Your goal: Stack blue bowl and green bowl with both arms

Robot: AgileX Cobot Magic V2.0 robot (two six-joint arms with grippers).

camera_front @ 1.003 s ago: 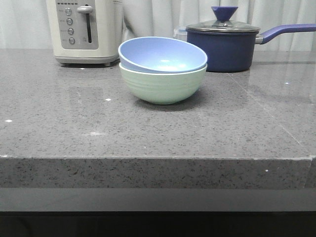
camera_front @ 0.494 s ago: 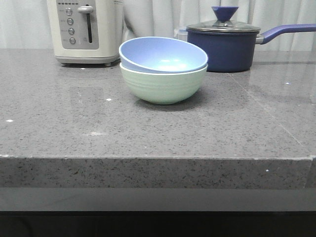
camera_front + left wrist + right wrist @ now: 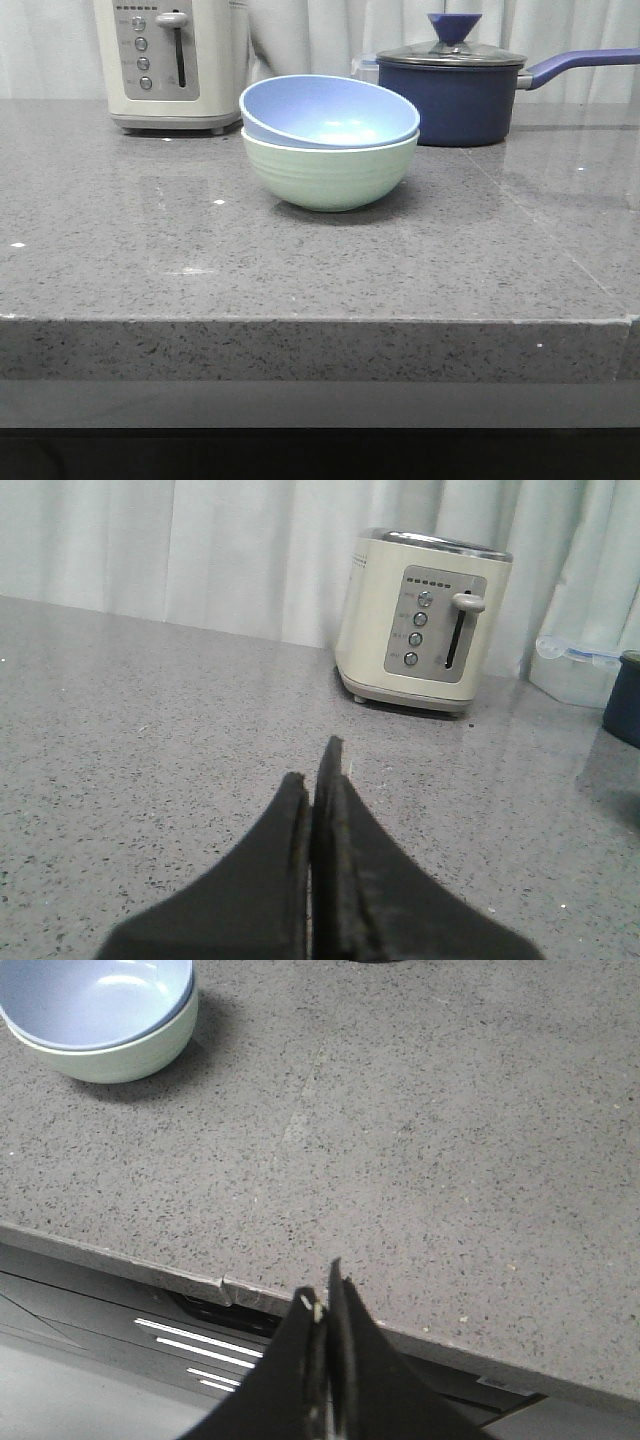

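Note:
The blue bowl sits nested, slightly tilted, inside the green bowl at the middle back of the grey counter. Both bowls also show in the right wrist view, the blue bowl inside the green bowl. My left gripper is shut and empty, low over the counter and pointing toward the toaster. My right gripper is shut and empty, over the counter's front edge, well apart from the bowls. Neither arm shows in the front view.
A cream toaster stands at the back left, also in the left wrist view. A dark navy saucepan with a glass lid and a long handle stands at the back right. The counter's front edge runs across the front view.

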